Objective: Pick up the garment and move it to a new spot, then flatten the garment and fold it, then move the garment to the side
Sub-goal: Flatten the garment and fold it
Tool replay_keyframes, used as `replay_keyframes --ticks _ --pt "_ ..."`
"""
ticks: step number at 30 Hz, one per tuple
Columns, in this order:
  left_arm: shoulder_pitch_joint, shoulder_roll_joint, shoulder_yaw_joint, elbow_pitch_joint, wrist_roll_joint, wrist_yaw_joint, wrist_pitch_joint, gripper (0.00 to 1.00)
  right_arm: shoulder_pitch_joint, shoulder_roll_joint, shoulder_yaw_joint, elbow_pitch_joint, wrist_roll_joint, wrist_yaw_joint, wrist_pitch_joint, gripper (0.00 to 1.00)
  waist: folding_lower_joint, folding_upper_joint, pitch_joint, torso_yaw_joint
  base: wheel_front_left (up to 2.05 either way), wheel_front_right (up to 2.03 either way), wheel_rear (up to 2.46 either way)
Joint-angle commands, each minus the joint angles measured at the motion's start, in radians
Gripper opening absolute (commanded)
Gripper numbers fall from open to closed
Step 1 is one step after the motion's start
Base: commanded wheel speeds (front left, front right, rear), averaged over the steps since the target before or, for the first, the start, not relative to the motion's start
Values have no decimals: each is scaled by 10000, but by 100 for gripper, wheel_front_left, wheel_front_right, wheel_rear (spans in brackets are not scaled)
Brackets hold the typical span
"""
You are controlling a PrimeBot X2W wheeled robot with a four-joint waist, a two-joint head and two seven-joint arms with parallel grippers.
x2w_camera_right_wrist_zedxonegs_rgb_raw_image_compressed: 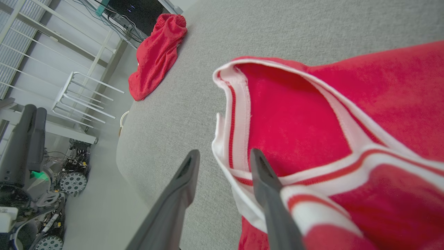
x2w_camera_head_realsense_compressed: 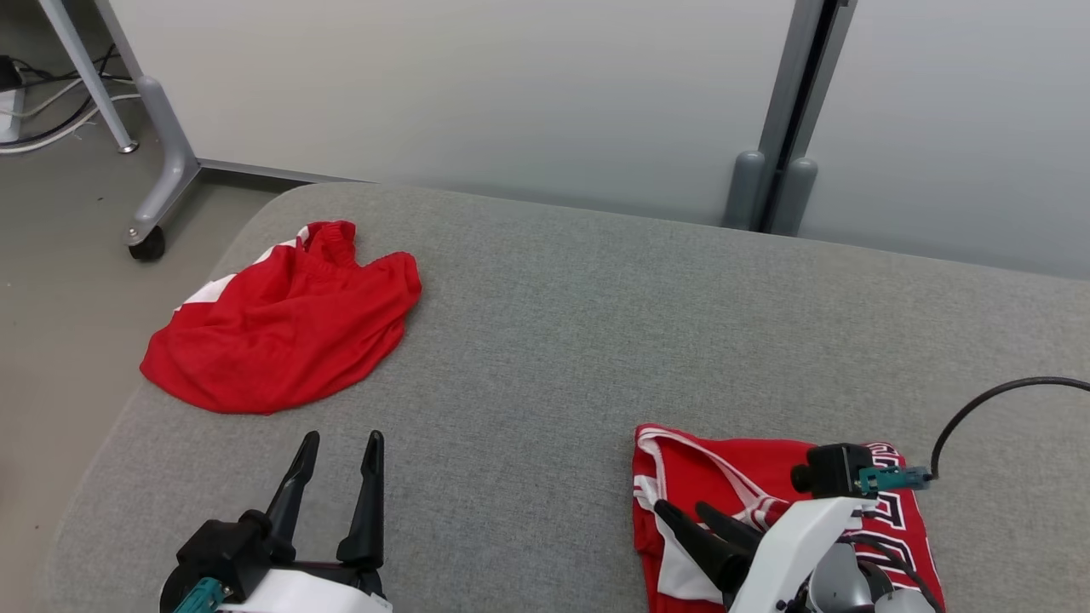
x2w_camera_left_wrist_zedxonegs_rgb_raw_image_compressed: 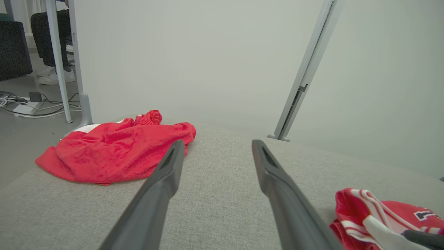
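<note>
Your right tool (x2w_camera_right_wrist_zedxonegs_rgb_raw_image_compressed: pixel 223 156) stands open, fingers either side of the red jersey's (x2w_camera_head_realsense_compressed: pixel 724 464) white-trimmed edge at the bench's (x2w_camera_head_realsense_compressed: pixel 545 340) near right. Your left tool (x2w_camera_head_realsense_compressed: pixel 342 438) is open and empty.

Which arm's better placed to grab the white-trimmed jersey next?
Right. The right gripper is open, fingers either side of the trimmed edge of the jersey. The left gripper is open over bare grey cushion, apart from the jersey, nearer the crumpled red garment.
</note>
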Motion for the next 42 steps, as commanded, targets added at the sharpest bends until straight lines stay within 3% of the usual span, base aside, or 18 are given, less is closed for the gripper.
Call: replay_keyframes --ticks 1,8,14,21,28,29,30,31,32,42 --pt "-132 19 70 21 28 -38 -46 100 -60 -20 31 -139 96 22 -138 100 0 -1 -28 -136 0 0 0" --pt "12 -34 182 -32 119 -8 -46 100 -79 -507 22 -1417 695 23 -1008 100 0 -1 -268 -697 0 0 0" --pt "132 -100 384 -313 188 7 -47 100 51 -1048 -1231 -2252 748 22 -2146 100 0 -1 -327 -1140 0 0 0" --pt "140 -195 477 -437 267 -82 -47 100 247 -1540 -3035 -1575 -967 22 -3748 100 0 -1 -308 -1346 0 0 0" --pt "124 -261 603 -518 381 -189 -47 100 122 -1273 -3161 -58 -2331 22 -3966 100 0 -1 -322 -1392 0 0 0" --pt "103 -275 618 -525 386 -210 -47 100 35 -1183 -3048 171 -2436 23 -3992 96 0 -1 -321 -1379 0 0 0" --pt "85 -284 631 -535 420 -230 -47 100 -22 -1115 -2988 433 -2532 22 -4044 49 0 -1 -320 -1358 0 0 0" --pt "76 -290 644 -547 448 -244 -47 100 -48 -1063 -2899 683 -2595 22 -4052 18 0 -1 -316 -1330 0 0 0" --pt "71 -302 666 -549 451 -249 -47 100 -68 -983 -2741 970 -2643 22 -4033 0 0 -1 -314 -1301 0 0 0" --pt "44 -395 716 -429 522 -372 -47 100 -223 -327 -641 3023 -1750 22 -3769 0 0 -1 -279 -828 0 0 0"
